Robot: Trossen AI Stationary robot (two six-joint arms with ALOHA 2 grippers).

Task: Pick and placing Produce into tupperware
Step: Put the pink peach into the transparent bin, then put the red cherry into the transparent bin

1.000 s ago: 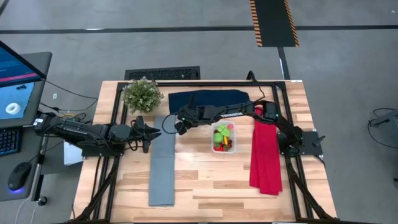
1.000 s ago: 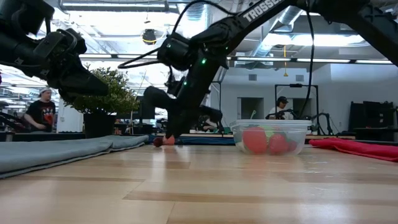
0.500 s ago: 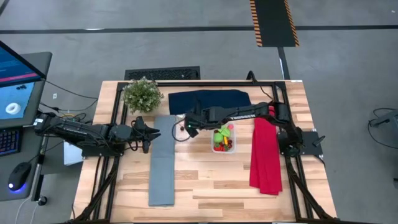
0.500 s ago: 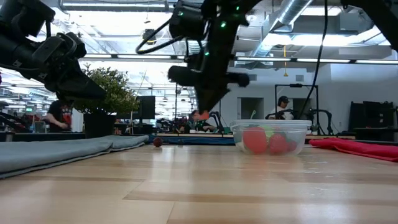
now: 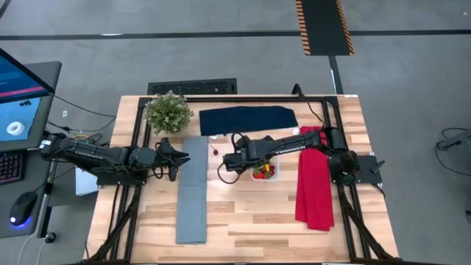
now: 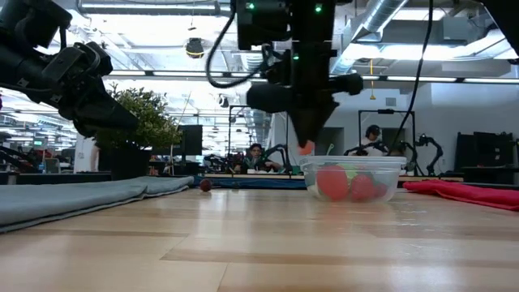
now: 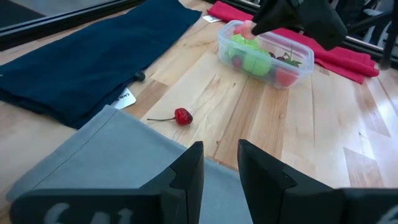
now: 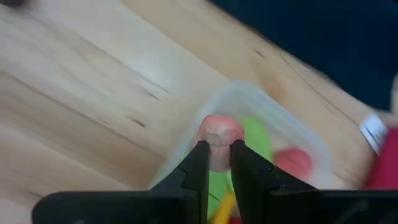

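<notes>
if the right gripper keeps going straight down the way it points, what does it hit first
Most likely the clear tub: the right gripper, shut on a pink piece, points down over the tub's near edge, above the green produce. Depth is unclear.

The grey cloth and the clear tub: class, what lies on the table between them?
Bare wood, except one small red cherry with a thin stem, lying near the grey cloth, well short of the tub. The left wrist view shows it best.

A clear tub [image 7: 266, 53] holds green and red produce [image 7: 256, 61]. A pink piece [image 8: 219, 138] sits between black fingers [image 8: 198, 167]. One cherry [image 7: 182, 116] is red.
</notes>
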